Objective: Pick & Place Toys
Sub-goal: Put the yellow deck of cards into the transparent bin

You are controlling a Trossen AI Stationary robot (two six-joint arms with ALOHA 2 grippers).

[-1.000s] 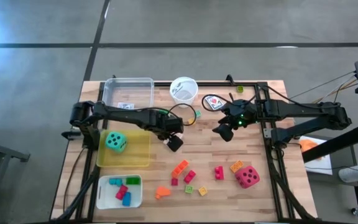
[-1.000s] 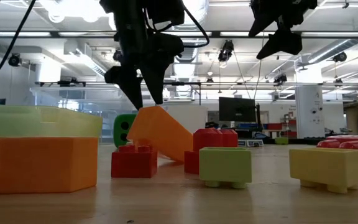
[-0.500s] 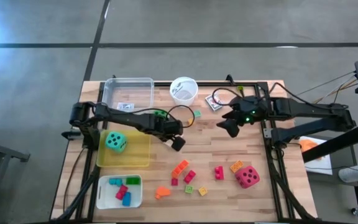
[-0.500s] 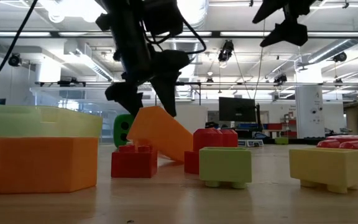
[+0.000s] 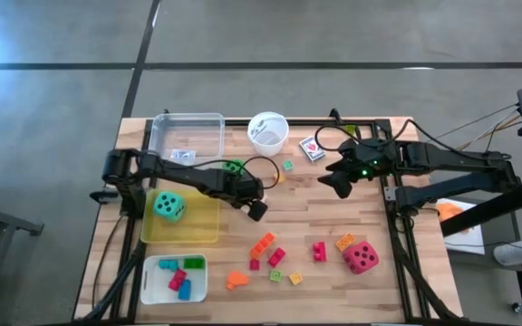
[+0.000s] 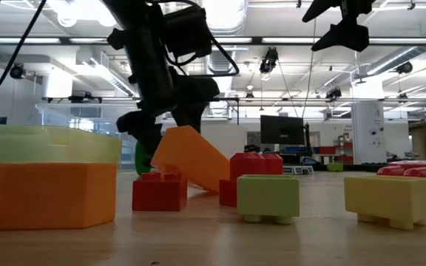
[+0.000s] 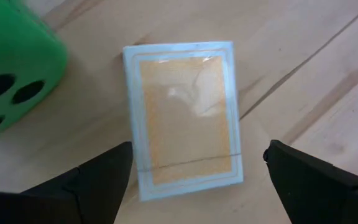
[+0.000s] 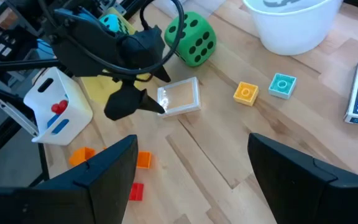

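Observation:
A card pack with an orange back [image 7: 182, 118] lies flat on the table beside the green die [image 8: 194, 38]. My left gripper [image 7: 197, 155] is open just above the pack, one finger on each side of it, touching nothing that I can see. It also shows in the right wrist view [image 8: 161, 93] and the low view [image 6: 161, 129]. My right gripper [image 8: 191, 168] is open and empty, high over the table's middle right [image 5: 333, 186]. A red-and-white card pack [image 5: 311, 148] lies flat near the white cup [image 5: 268, 131].
A yellow tray [image 5: 198, 226] holds the teal die [image 5: 169, 206]. A clear tray [image 5: 187, 127] stands at the far left, and a white tray [image 5: 152, 288] with blocks at the near left. The red die [image 5: 361, 257] and several loose blocks [image 5: 276, 257] lie near the front.
My left gripper has gone down toward the orange-backed card pack and has turned a little. My right gripper has risen slightly and drawn toward the table's far right.

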